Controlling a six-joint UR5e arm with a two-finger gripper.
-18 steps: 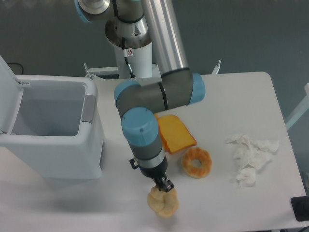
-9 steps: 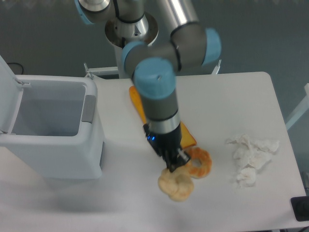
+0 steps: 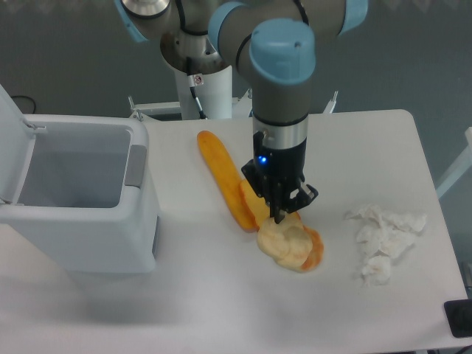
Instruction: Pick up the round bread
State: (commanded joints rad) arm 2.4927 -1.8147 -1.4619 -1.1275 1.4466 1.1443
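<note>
The round bread [image 3: 284, 245] is a pale cream lumpy bun, hanging just under my gripper [image 3: 283, 218]. The dark fingers are shut on the bun's top edge. The bun covers most of the orange-brown ring doughnut [image 3: 316, 251], of which only the right rim shows. My arm comes down from the upper middle of the view and hides part of the yellow-orange toast slice [image 3: 249, 200].
A long orange bread stick [image 3: 218, 175] lies diagonally left of the gripper. A white open bin [image 3: 74, 195] stands at the left. Crumpled white tissue [image 3: 385, 237] lies at the right. A black object [image 3: 459, 318] sits at the bottom right corner.
The gripper has carried the round bread from the table's front edge up and to the right, over the doughnut. The arm swung right, uncovering the long bread stick.
</note>
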